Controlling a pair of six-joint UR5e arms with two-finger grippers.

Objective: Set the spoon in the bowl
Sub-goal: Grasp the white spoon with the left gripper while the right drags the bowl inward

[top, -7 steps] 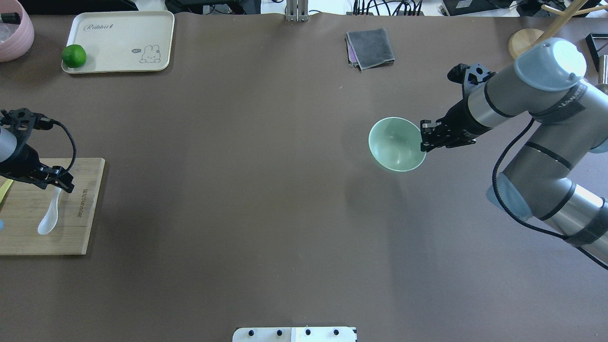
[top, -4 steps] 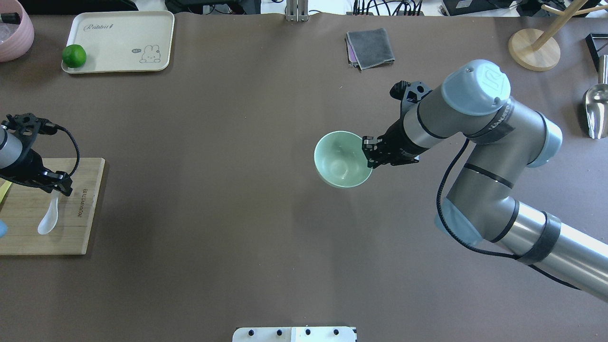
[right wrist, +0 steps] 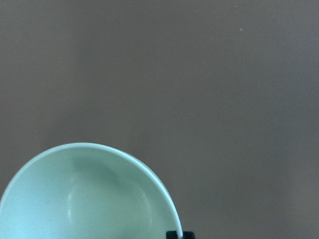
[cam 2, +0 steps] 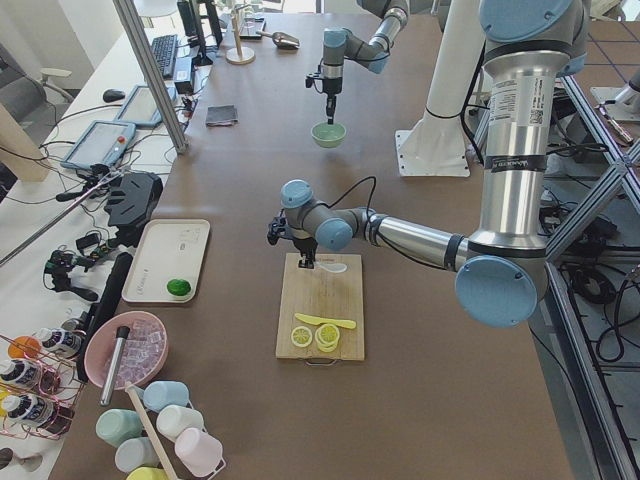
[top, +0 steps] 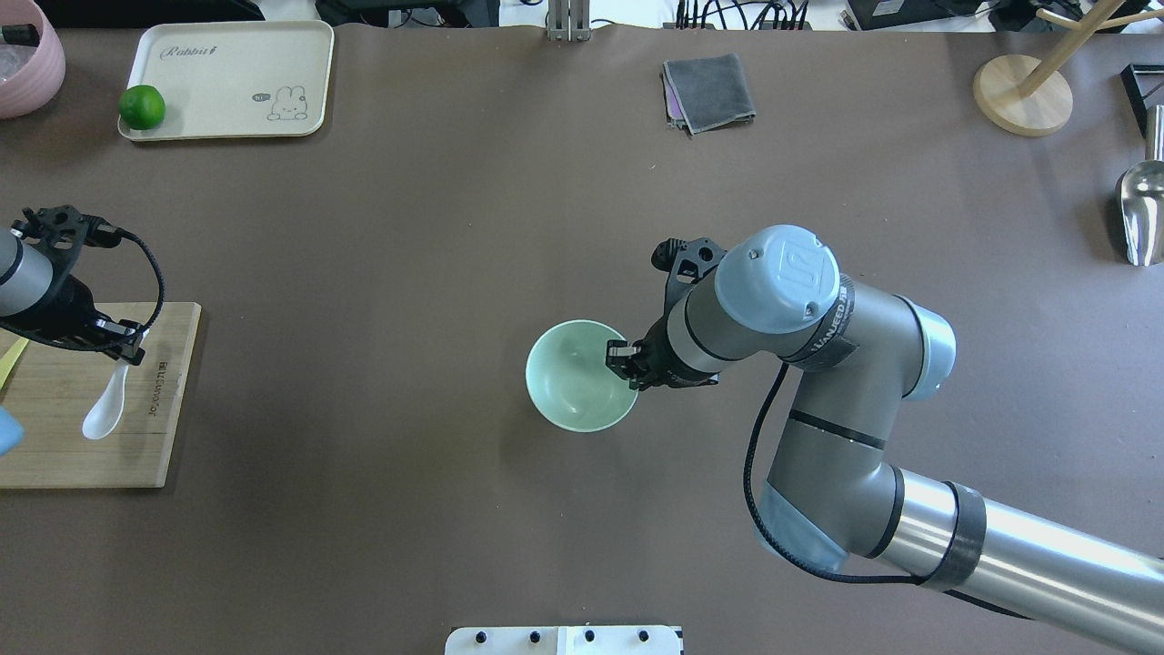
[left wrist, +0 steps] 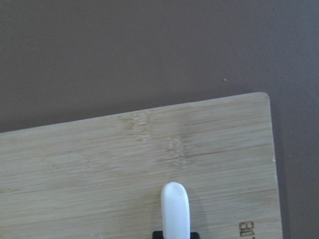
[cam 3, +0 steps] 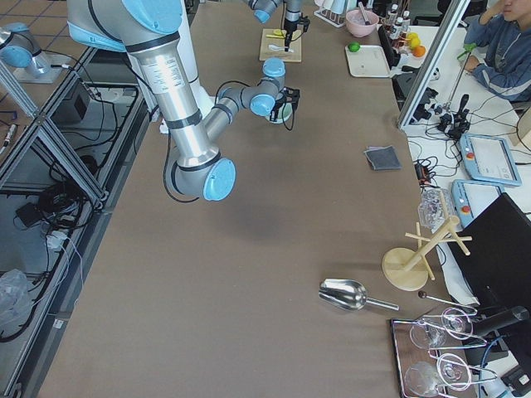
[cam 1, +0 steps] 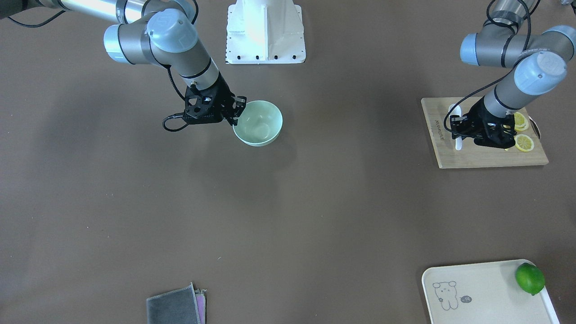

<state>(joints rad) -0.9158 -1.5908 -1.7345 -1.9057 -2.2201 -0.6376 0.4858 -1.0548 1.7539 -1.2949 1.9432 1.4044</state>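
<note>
Pinches the spoon [top: 100,414] at the handle with the left gripper [top: 127,353], over the cutting board [top: 55,459]; cannot tell whether clear of the wood or touching it. Clamps the right gripper [top: 627,364] on the rim of the bowl [top: 568,382], one finger inside and one outside, near the middle of the table [top: 364,509]; cannot tell whether resting there or held above it. Leaves spoon and bowl well apart, so risks most on the carry: losing a smooth handle held near its middle, dragged round by the heavy scoop under a quick move. Risks tipping or twisting the bowl too, gripped at a single spot on a slick rim. Risks a clash at the drop as well, with the right fingers taking up part of the rim; calls for coming in over the free side, low, before letting go
</note>
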